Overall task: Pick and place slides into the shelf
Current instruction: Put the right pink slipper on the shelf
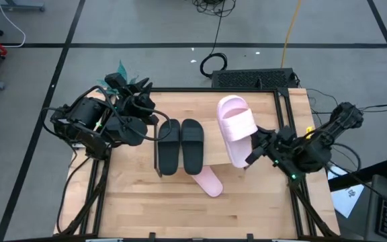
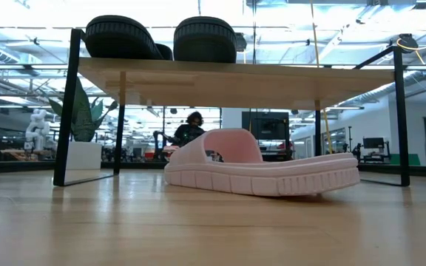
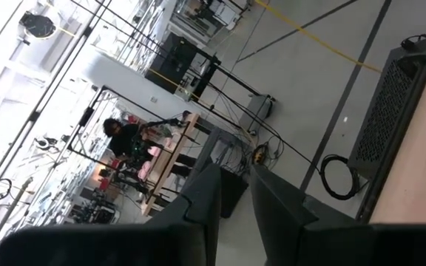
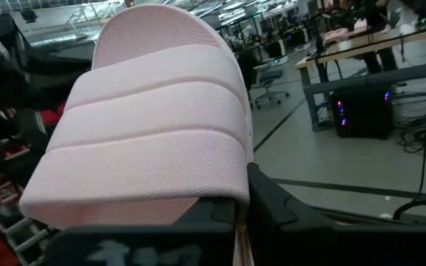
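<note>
Pink slide [image 4: 143, 118] in right hand [image 1: 261, 151]; overhead only, 2 black slides [image 1: 180, 144].

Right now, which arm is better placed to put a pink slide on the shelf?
The right: its gripper already holds a pink slide above the shelf. The left gripper is pulled back beside the black slides.

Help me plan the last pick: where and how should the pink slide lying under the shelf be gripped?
Grip the pink slide at the end sticking out from under the shelf, coming from the table's front. The board covers its strap, so a top-down grasp is blocked.
</note>
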{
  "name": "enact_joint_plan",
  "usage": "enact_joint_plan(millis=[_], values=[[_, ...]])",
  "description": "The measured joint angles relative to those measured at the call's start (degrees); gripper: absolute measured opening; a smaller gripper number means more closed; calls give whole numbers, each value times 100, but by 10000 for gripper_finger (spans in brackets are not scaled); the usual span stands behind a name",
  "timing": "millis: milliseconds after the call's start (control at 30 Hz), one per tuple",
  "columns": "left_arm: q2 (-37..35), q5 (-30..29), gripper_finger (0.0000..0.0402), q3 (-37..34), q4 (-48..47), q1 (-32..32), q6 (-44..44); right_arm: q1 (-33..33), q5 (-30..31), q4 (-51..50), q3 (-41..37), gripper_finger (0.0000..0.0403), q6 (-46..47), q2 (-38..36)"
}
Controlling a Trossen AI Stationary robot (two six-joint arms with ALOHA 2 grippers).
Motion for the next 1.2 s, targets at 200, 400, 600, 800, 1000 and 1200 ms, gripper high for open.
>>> enact_joint_plan(millis=[200,400,600,800,1000,1200], values=[[0,116,81,0,0,0,-18,-246,-4,-13,-7,0,50,327],[0,139,81,0,0,0,-18,-460,-10,252,-487,0,279,355],[0,627,81,0,26,9,-450,-609,-6,1617,-1501,0,379,56],[0,1757,81,0,623,119,-826,-824,4,2430,-1952,0,-289,-192],[16,3005,81,0,1427,361,-899,-1096,1,2452,-1976,0,-798,-279],[100,3781,81,0,2158,704,-852,-1095,-4,2445,-1976,0,-958,-275]])
